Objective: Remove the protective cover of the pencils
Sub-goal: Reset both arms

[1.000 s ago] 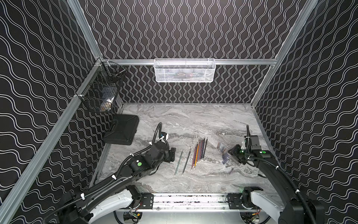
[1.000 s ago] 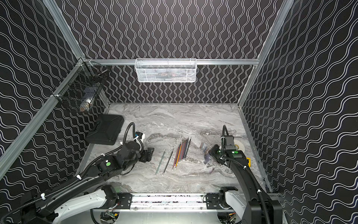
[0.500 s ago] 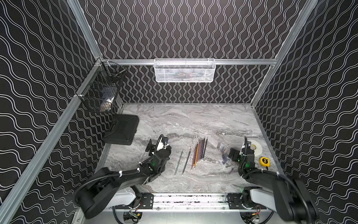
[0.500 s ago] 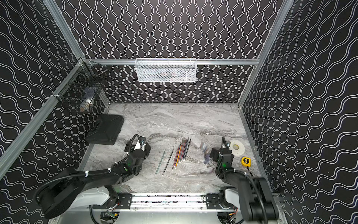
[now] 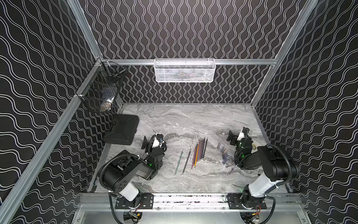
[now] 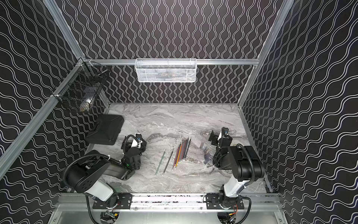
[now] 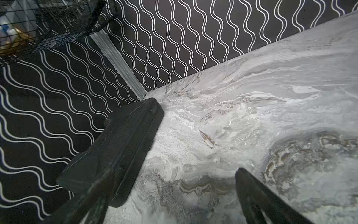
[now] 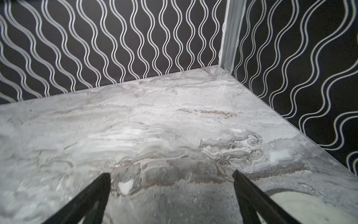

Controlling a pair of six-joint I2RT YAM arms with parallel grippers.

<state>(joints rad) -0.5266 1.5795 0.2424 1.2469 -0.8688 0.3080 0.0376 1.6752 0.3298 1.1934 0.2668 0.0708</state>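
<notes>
The pencils (image 5: 199, 153) lie bare in a tight fan at mid-table in both top views, with two more pencils (image 5: 183, 163) lying apart to their left. The clear plastic protective cover (image 5: 223, 155) lies flat on the marble to the right of the pencils (image 6: 182, 152), separate from them. My left gripper (image 5: 149, 142) is open, raised over bare marble left of the pencils and pointing at the back wall. My right gripper (image 5: 235, 135) is open above the table beside the cover (image 6: 206, 155). Both wrist views show spread fingers, left gripper (image 7: 174, 172) and right gripper (image 8: 170, 174), with nothing between them.
A black case (image 5: 122, 130) lies at the left wall, close to my left gripper, and shows again in the wrist view (image 7: 120, 145). A white tape roll (image 5: 255, 147) sits under my right arm. A white mesh basket (image 5: 185, 70) and a black wire basket (image 5: 100, 91) hang on the walls.
Both arms have folded back toward their bases and the grippers now point at the back wall. The right gripper has opened wide. Pencils and cover have not moved.
</notes>
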